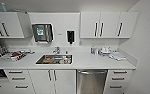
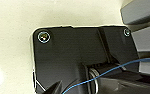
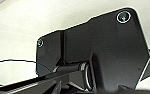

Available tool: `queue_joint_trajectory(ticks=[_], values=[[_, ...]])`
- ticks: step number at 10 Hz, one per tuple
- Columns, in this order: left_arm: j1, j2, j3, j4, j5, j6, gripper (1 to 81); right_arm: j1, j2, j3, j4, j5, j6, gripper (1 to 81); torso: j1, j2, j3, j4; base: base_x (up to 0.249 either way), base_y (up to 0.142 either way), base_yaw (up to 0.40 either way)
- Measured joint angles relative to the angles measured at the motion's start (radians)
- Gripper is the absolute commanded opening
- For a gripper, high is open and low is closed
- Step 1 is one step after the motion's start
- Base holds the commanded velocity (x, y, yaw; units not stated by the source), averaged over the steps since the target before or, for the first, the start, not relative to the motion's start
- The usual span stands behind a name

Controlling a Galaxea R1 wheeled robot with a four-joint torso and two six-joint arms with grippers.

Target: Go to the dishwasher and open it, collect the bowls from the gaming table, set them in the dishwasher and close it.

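The dishwasher [image 1: 91, 82] is a grey steel-fronted unit under the white counter, right of the sink cupboard, in the head view. Its door is closed, and a horizontal bar handle [image 1: 91, 72] runs along its top edge. The bowls and the gaming table are out of view. Both wrist views look past the robot's own dark plate onto a pale, plain surface.
A steel sink [image 1: 54, 59] with items in it is set in the counter [image 1: 91, 62]. A dish rack [image 1: 8, 54] stands at the left, small items [image 1: 108, 53] at the right. White wall cupboards [image 1: 108, 25] hang above. A wall [image 1: 147, 65] closes the right side.
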Motion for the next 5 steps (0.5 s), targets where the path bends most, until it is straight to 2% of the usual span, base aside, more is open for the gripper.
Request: queue_joint_trajectory(ticks=[3, 5], values=[[-0.009, 0.000, 0.000, 0.000, -0.007, 0.000, 81.1, 0.014, 0.000, 0.001, 0.001, 0.003, 0.000, 81.1, 0.000, 0.000, 0.000, 0.000, 0.123, 0.000, 0.000], [0.016, 0.001, 0.000, 0.000, 0.004, 0.000, 81.1, -0.009, 0.000, 0.003, 0.000, -0.003, 0.000, 81.1, -0.002, 0.000, 0.000, 0.000, 0.123, 0.000, 0.000]])
